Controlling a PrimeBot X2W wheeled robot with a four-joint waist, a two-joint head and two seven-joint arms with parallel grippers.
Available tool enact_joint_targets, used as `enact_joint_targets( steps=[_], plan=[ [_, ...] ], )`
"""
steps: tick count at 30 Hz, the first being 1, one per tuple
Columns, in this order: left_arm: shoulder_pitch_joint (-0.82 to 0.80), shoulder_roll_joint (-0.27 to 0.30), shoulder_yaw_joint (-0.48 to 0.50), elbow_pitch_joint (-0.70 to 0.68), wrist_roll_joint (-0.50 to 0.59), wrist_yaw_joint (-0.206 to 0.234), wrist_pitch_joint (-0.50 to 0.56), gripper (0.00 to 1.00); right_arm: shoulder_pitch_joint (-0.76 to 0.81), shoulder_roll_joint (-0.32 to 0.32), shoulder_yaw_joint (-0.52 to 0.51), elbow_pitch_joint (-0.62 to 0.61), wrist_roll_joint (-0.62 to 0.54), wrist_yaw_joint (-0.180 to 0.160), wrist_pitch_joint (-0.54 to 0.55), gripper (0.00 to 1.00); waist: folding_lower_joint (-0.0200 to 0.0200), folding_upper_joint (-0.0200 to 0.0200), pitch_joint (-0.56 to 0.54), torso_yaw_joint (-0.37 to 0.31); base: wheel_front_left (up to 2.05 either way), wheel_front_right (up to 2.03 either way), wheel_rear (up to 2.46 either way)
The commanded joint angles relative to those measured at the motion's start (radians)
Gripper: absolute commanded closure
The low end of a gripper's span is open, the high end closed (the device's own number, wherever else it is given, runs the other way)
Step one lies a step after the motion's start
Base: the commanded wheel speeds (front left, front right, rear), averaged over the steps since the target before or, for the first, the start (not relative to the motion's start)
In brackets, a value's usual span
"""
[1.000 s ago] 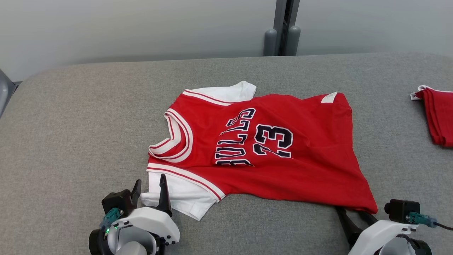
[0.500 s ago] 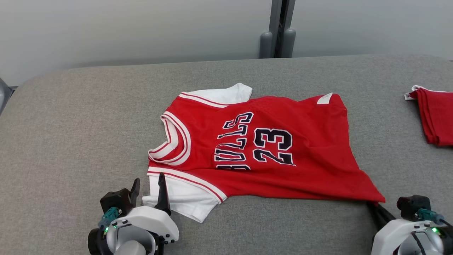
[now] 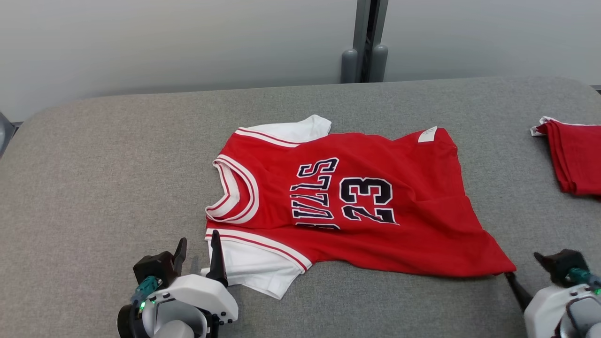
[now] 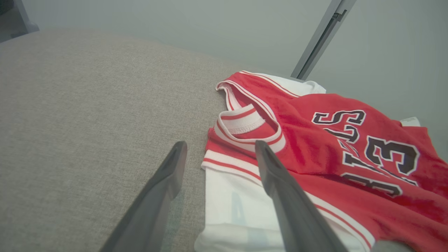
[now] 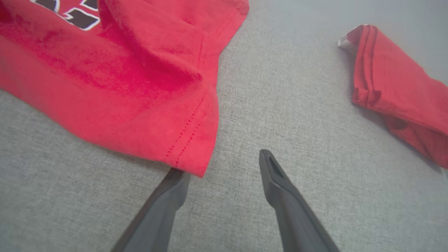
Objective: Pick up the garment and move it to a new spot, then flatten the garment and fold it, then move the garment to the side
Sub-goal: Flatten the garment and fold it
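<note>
From the head view, a red basketball jersey with white sleeves and dark "BULLS 23" lettering (image 3: 357,202) lies face up and mostly spread in the middle of the grey fabric-covered bench (image 3: 117,164), still rumpled along its near edge. I take this to be the flattening step, with no fold begun. The left end effector (image 3: 198,238) sits at the near white sleeve (image 3: 249,270) and the right end effector (image 3: 525,274) at the near hem corner (image 3: 504,268). A folded red garment (image 3: 575,159) rests well apart at the right edge. In the left wrist view, the left end effector (image 4: 220,154) stands wide open and grips nothing, one finger over bare bench and the other over the sleeve. In the right wrist view, the right end effector (image 5: 224,164) is also spread and empty, with the hem corner just at one fingertip and bare bench between the two. The next move probably calls for sliding each under its edge and closing before pulling the cloth taut. I count one spread jersey, one folded garment and two end effectors, each with two fingers.
</note>
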Motion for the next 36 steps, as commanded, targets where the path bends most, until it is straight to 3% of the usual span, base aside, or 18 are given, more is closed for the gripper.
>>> enact_joint_targets(
  steps=[1, 6, 12, 21, 36],
  plan=[
    [0.006, 0.005, 0.005, -0.005, -0.001, 0.002, -0.004, 0.0, 0.003, -0.029, -0.03, -0.006, -0.003, -0.001, 0.022, 0.0, 0.0, 0.0, -0.001, -0.002, 0.0, 0.0, 0.0],
    [0.006, 0.005, 0.001, -0.007, -0.004, 0.0, -0.004, 0.0, 0.013, -0.019, -0.115, -0.007, -0.026, -0.001, 0.052, 0.0, 0.0, 0.0, -0.002, -0.005, 0.0, 0.0, 0.0],
    [0.003, 0.005, 0.001, -0.003, 0.003, -0.002, -0.004, 0.0, 0.034, 0.092, -0.241, -0.038, 0.029, -0.001, 0.021, 0.0, 0.0, 0.0, -0.003, -0.005, 0.0, 0.0, 0.0],
    [0.012, 0.005, 0.005, 0.005, 0.013, -0.007, -0.004, 0.0, 0.094, 0.223, -0.261, -0.094, 0.15, -0.001, -0.011, 0.0, 0.0, 0.0, -0.009, -0.012, 0.0, 0.0, 0.0],
    [0.012, 0.005, -0.041, 0.105, 0.007, -0.005, 0.017, 0.0, 0.097, 0.243, -0.254, -0.094, 0.194, -0.001, -0.058, 0.0, 0.0, 0.0, -0.029, -0.007, 0.0, 0.0, 0.0]
  ],
)
